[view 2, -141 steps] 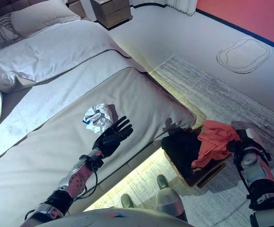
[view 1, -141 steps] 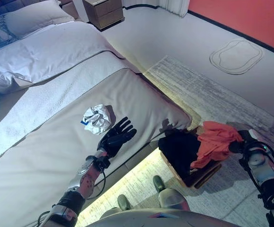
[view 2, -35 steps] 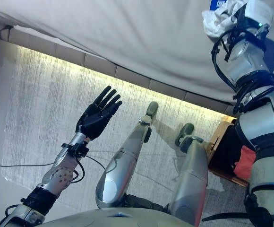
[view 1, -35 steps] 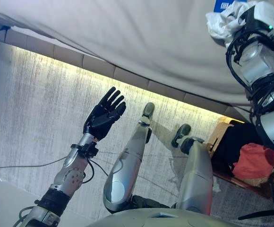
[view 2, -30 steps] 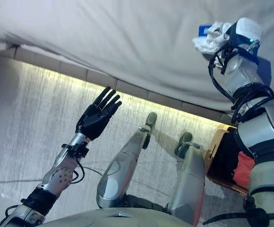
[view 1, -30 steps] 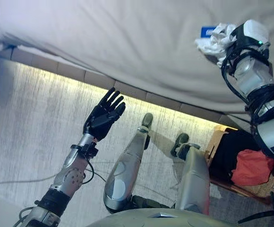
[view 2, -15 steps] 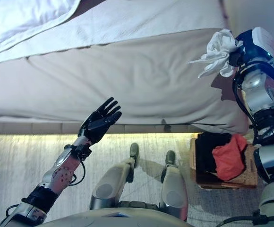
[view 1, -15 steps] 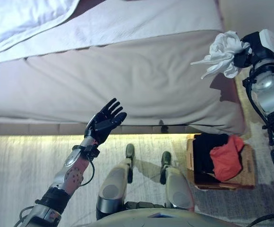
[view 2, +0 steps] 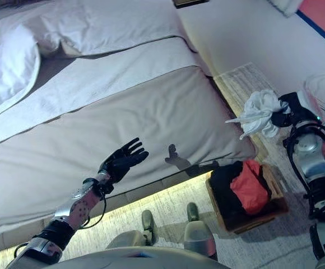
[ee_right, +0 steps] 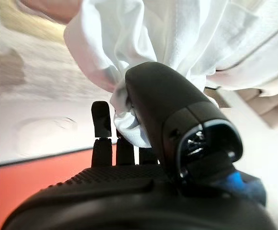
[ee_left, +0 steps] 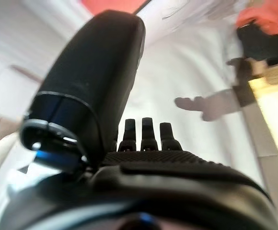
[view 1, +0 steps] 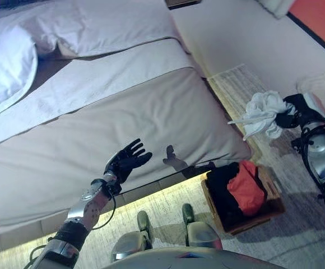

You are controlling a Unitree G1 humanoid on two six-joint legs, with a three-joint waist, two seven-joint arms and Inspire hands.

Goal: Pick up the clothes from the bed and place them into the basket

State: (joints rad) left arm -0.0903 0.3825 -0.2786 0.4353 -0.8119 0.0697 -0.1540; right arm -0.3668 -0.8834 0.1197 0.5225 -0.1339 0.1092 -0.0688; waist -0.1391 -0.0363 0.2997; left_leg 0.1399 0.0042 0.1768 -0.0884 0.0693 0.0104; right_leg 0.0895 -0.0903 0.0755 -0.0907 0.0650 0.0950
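Lifted off the bed [view 1: 151, 117] since earlier, the white garment [view 1: 261, 113] now hangs from the right robot hand [view 1: 295, 115], which pinches it in the air beyond the bed's corner, above the basket [view 1: 266, 210]. Left robot hand [view 1: 126, 161] hovers open, fingers spread, over the bed's near edge.

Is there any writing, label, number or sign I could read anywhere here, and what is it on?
None: no readable text shows in any view.
The white garment held in the right hand shows no print.
The basket with dark and red clothes, the bed and the open left hand bear no text either.
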